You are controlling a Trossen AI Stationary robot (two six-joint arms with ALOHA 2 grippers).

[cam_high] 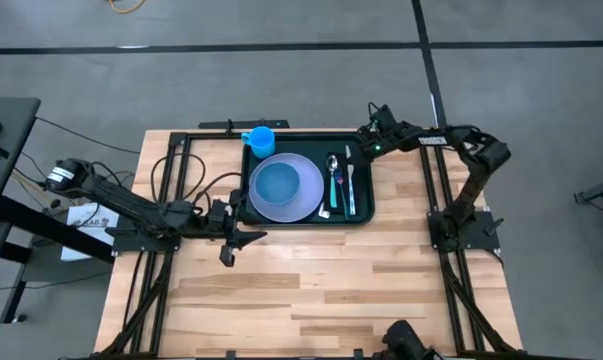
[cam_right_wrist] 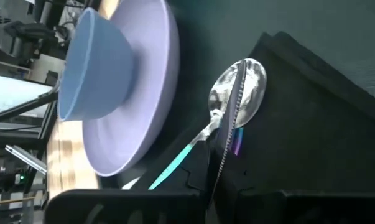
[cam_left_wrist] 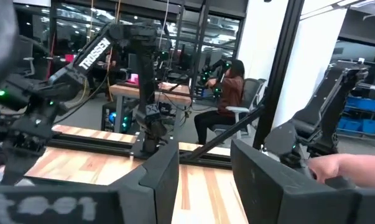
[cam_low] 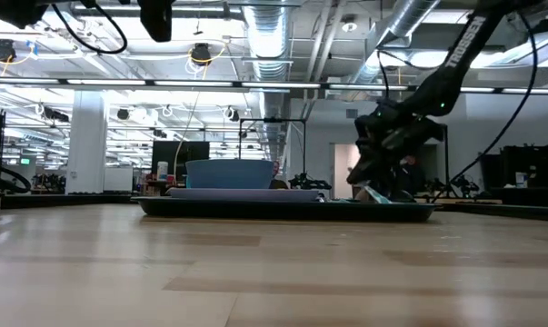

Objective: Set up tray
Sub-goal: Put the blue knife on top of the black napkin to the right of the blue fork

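Tray [cam_high: 366,212]: seen upper centre in the high view.
Right gripper [cam_high: 364,143]: fingers closed, holding the knife, at the tray's far right corner.
Spoon [cam_right_wrist: 237,93]: bowl detail shown only by the right wrist view.
Left gripper [cam_high: 243,239]: fingers parted, holding nothing, left of centre.

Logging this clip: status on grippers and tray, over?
Left gripper open, waiting beside the tray. Right gripper shut, over the tray's far right corner. Plate, bowl, cup, spoon aboard. Nothing obstructing.
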